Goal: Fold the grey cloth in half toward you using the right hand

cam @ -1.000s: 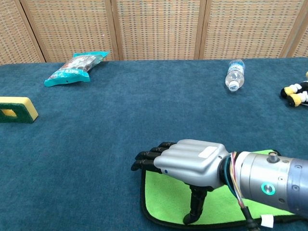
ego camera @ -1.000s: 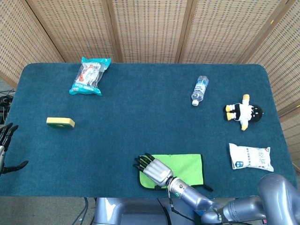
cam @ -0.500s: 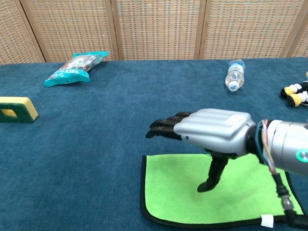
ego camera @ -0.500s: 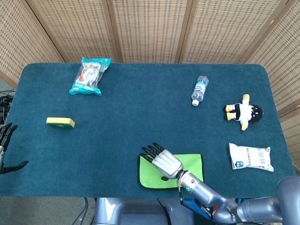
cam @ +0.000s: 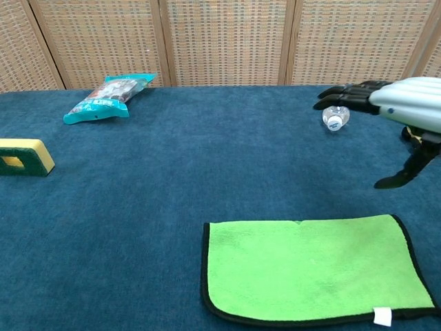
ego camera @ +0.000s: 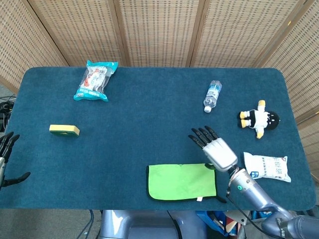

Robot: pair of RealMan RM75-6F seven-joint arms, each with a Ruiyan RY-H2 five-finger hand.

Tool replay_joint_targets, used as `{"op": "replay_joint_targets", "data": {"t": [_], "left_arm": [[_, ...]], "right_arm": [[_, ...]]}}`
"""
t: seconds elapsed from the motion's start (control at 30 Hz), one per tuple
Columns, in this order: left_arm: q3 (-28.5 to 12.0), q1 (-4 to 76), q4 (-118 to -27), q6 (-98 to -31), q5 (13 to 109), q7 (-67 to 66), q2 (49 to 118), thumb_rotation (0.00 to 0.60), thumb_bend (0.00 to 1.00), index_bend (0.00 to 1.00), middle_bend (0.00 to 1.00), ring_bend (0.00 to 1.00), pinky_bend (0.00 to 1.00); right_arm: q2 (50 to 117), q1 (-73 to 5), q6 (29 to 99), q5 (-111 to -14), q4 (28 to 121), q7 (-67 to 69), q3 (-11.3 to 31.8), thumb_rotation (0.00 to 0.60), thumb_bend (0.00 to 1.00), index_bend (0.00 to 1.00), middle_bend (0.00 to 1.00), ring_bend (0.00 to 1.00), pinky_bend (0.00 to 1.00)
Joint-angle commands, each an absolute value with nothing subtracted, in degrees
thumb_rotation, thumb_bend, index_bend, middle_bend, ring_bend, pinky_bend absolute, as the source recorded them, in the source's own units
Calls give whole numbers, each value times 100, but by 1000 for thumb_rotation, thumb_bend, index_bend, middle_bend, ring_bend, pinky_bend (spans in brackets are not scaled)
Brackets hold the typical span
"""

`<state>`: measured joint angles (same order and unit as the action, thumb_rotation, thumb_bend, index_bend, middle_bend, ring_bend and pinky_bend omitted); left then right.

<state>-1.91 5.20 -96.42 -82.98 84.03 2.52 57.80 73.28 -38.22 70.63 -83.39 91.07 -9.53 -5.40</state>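
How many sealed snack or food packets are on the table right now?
2: a teal packet at the far left of the table, and a white packet near the right edge, in front of the plush toy.

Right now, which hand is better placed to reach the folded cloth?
Right. The right hand hovers open just beyond the cloth, by its right edge. The left hand sits at the table's far left edge.

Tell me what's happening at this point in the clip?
The right robot hand is raised above the table with its fingers spread, holding nothing, off the far right corner of the cloth. The cloth lies flat near the front edge of the table, green side up with a dark border, looking already folded. The left robot hand is idle at the table's left edge.
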Motion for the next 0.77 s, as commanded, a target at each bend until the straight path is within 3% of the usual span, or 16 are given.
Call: {"op": "replay_joint_targets", "data": {"t": [0.03, 0.3, 0.77], "left_arm": [[-183, 499, -9653, -8335, 8425, 208, 5804, 600, 143, 0, 0, 0, 0], [-154, 420, -9696, -8536, 8554, -3, 5892, 600, 143, 0, 0, 0, 0], [-109, 356, -9681, -8648, 8657, -229, 5998, 600, 144, 0, 0, 0, 0]], "right_arm": [[7151, -3220, 7692, -8672, 8312, 52, -686, 600, 0, 0, 0, 0, 0], [7143, -2432, 8308, -8655, 7770, 876, -722, 600, 0, 0, 0, 0, 0], [6918, -1256, 9577, -8377, 8753, 297, -455, 600, 0, 0, 0, 0, 0]]}}
